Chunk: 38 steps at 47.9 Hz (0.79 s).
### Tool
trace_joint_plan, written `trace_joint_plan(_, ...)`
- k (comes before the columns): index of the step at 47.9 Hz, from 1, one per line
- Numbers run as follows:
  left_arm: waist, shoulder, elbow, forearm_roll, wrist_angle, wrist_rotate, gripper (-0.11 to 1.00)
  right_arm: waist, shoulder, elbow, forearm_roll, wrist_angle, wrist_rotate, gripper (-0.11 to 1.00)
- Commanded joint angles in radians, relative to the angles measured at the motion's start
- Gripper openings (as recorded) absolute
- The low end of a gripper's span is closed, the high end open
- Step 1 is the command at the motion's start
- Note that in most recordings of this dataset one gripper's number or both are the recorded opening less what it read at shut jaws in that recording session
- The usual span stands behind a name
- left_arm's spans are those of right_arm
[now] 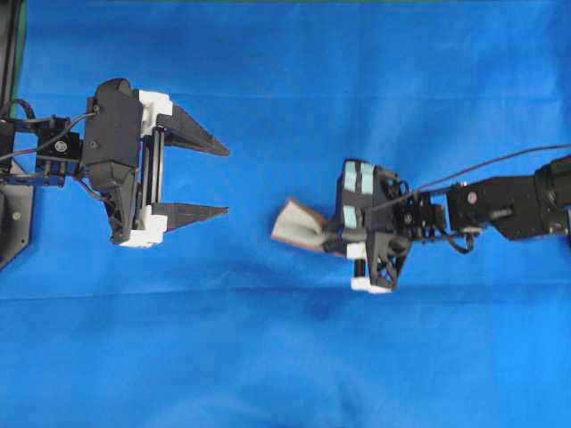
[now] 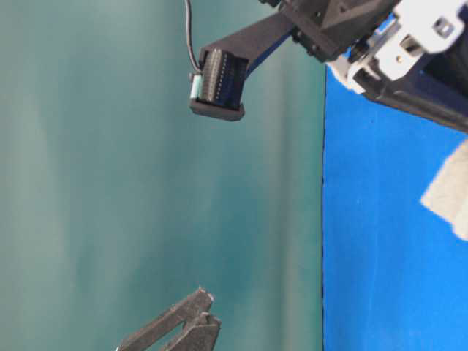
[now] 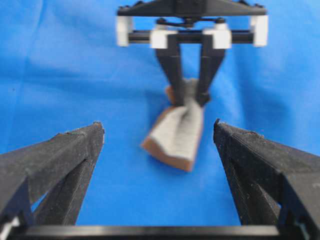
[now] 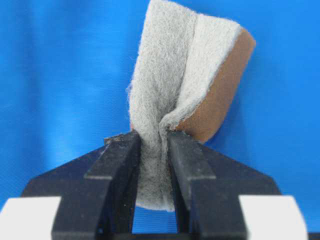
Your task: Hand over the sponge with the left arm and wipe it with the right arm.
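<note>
Between the right pincer's [image 4: 152, 150] fingers, the sponge [image 4: 192, 75] sits pinched.

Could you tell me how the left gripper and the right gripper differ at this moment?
The left gripper stands with its jaws wide apart and empty; the right gripper has its jaws pinched on the sponge, creasing it. The left housing is plain black, while the right carries pale teal patches. Both have black pointed fingers and white blocks, and face each other over the blue table.

My black right gripper [image 4: 152, 145], teal patches on its housing, pinches a grey-white sponge [image 4: 175, 95] with a brown underside above a plain blue tablecloth [image 1: 285, 357].
</note>
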Motion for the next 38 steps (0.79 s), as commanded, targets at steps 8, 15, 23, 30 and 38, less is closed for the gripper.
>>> trace_joint_plan(8,-0.002,-0.006,-0.009,-0.002,-0.009,0.000,0.89,0.023,-0.006,-0.023,-0.002,0.011,-0.002,0.25)
trace_joint_plan(15,0.000,-0.006,-0.009,-0.002,-0.009,0.000,0.89,-0.063,-0.008,-0.009,-0.015,0.011,-0.023,0.25)
trace_joint_plan(23,0.000,-0.006,-0.009,-0.002,-0.009,0.000,0.89,-0.222,-0.014,0.005,-0.067,0.009,-0.051,0.25)
trace_joint_plan(30,-0.002,-0.006,-0.009,-0.002,-0.008,0.000,0.89,-0.350,-0.020,0.002,-0.114,0.006,-0.080,0.24)
trace_joint_plan(38,-0.002,-0.006,-0.009,0.000,-0.009,0.000,0.89,-0.445,-0.020,-0.011,-0.138,0.003,-0.104,0.24)
